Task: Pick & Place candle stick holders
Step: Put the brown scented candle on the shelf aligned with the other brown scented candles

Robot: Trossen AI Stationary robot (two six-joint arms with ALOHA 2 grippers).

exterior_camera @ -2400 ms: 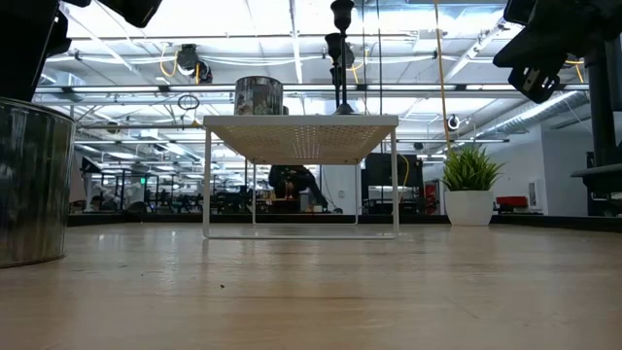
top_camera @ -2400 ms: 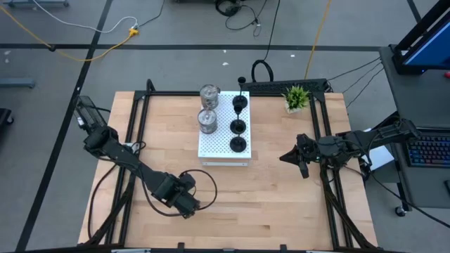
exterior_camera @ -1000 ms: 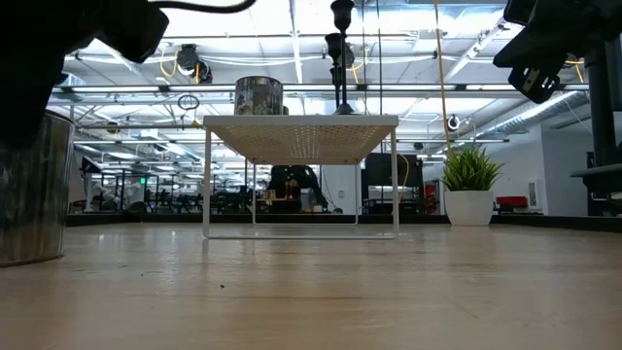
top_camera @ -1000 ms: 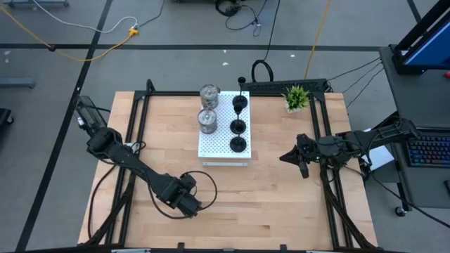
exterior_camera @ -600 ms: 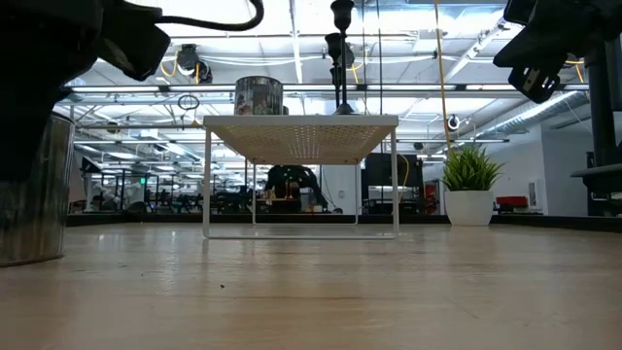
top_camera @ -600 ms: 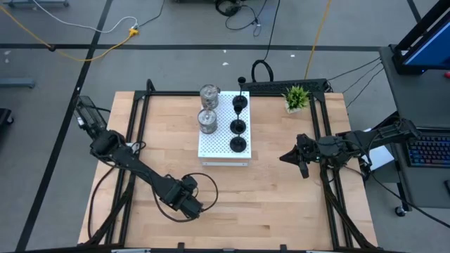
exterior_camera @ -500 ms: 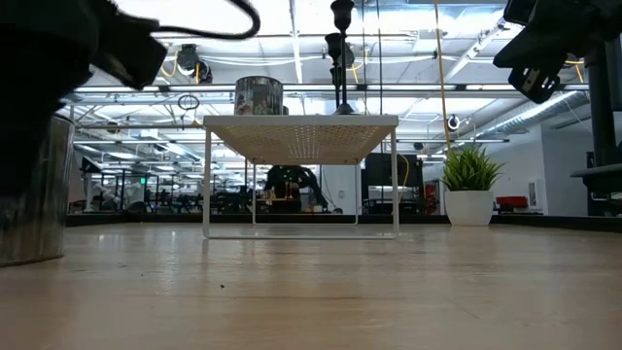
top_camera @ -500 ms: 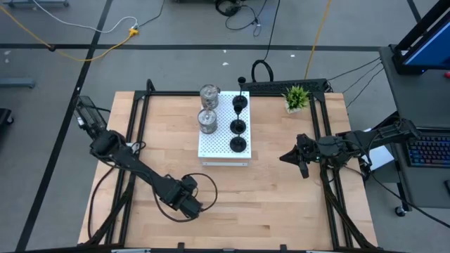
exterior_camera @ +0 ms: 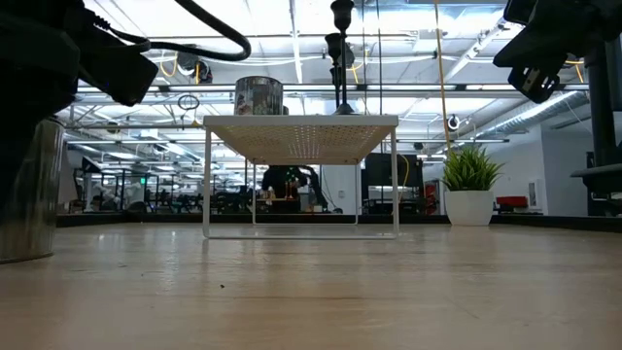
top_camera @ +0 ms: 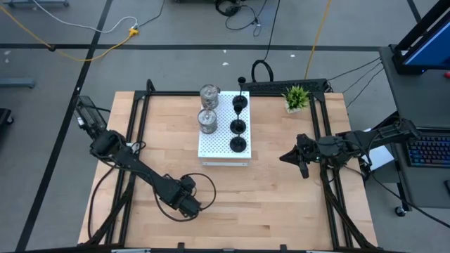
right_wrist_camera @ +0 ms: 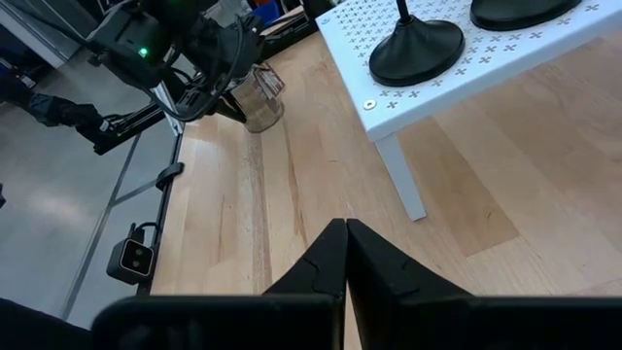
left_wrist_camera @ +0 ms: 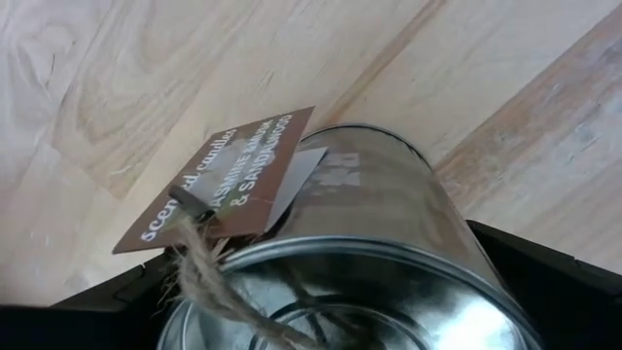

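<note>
A shiny silver candle stick holder, a tin with a brown tag on a string, stands upright on its base on the table near the left front. My left gripper points down over it, open, with one dark finger on either side of the tin's rim. The high view hides the tin under the gripper. On the white perforated board stand two more silver holders and three black ones. My right gripper waits shut above the table's right side.
A small green potted plant stands at the far right corner. The white board stands on thin legs in the middle of the far half. Bare wood lies between the board and the table's near edge.
My left gripper has come down over the silver tin, still open; in the low view its dark body now covers more of the tin. The tin has shifted slightly.
</note>
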